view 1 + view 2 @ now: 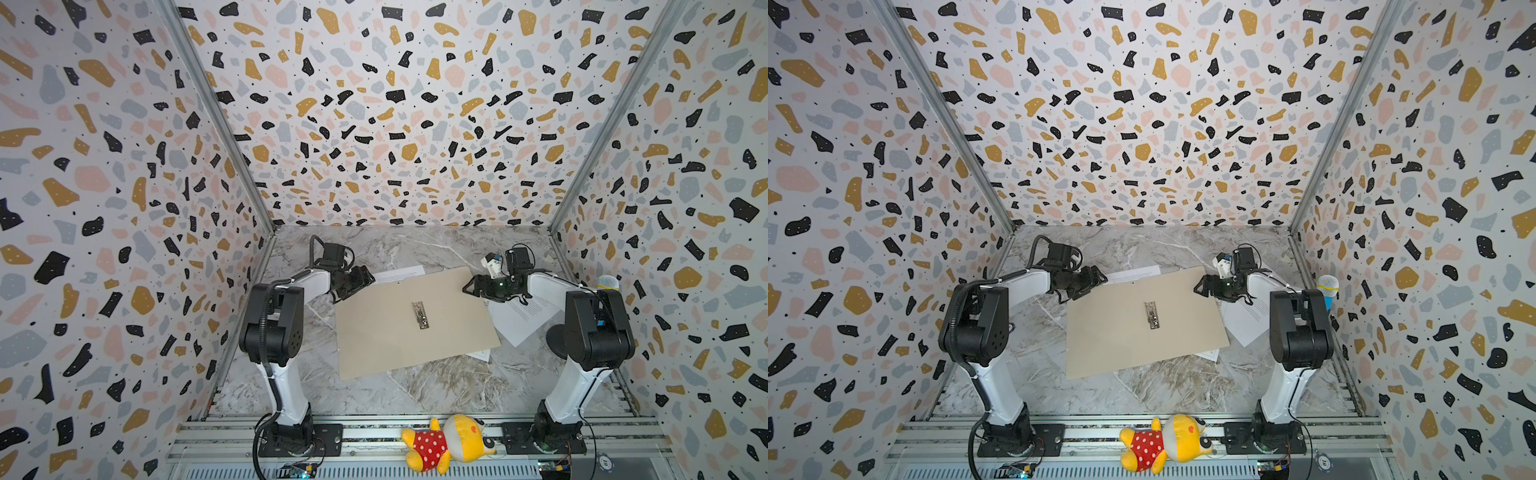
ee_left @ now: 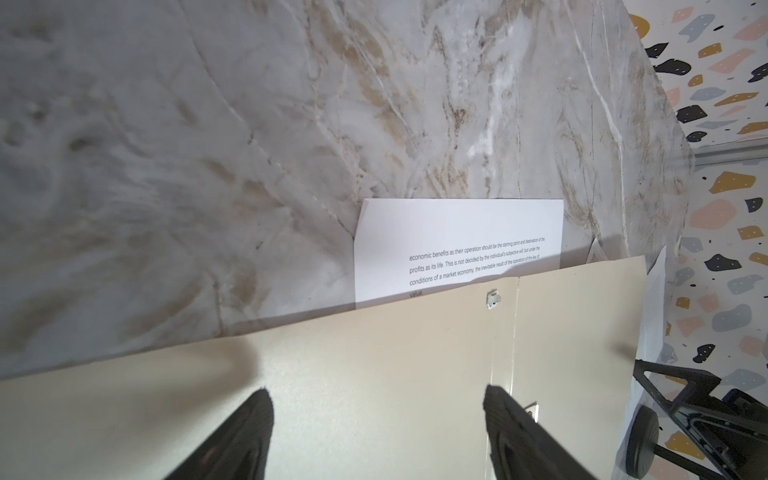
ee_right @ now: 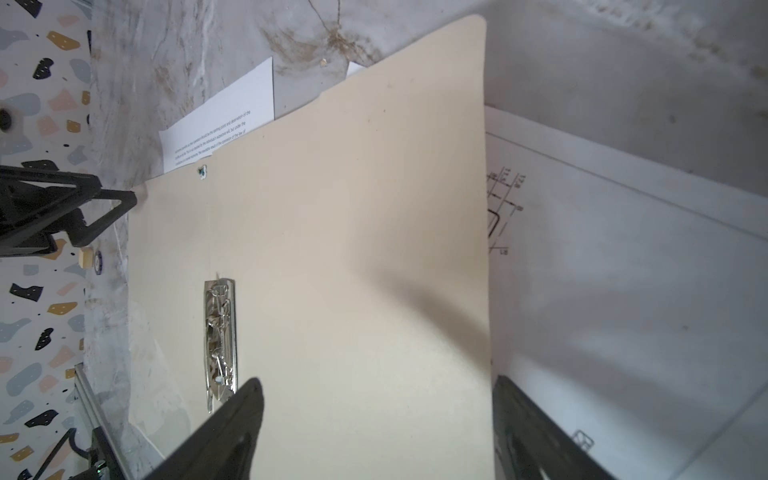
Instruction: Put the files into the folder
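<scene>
The tan folder (image 1: 374, 332) (image 1: 1121, 332) lies open and flat on the marble table, its silver clip (image 1: 420, 315) (image 3: 220, 340) along the middle crease. The files lie partly under it. A printed text sheet (image 1: 401, 274) (image 2: 457, 232) pokes out at the far edge. A sheet with line drawings (image 3: 602, 270) and another text sheet (image 1: 523, 320) stick out at the right, and a small paper corner (image 1: 482, 354) shows at the near right. My left gripper (image 1: 368, 279) (image 2: 376, 399) hangs open over the folder's far left corner. My right gripper (image 1: 467, 286) (image 3: 376, 386) is open astride the folder's far right edge.
A yellow plush toy (image 1: 449, 442) in a red dotted shirt lies on the front rail between the arm bases. A toy microphone (image 1: 607, 282) stands by the right wall, and a poker chip (image 1: 604, 459) sits at the front right. Patterned walls close in three sides.
</scene>
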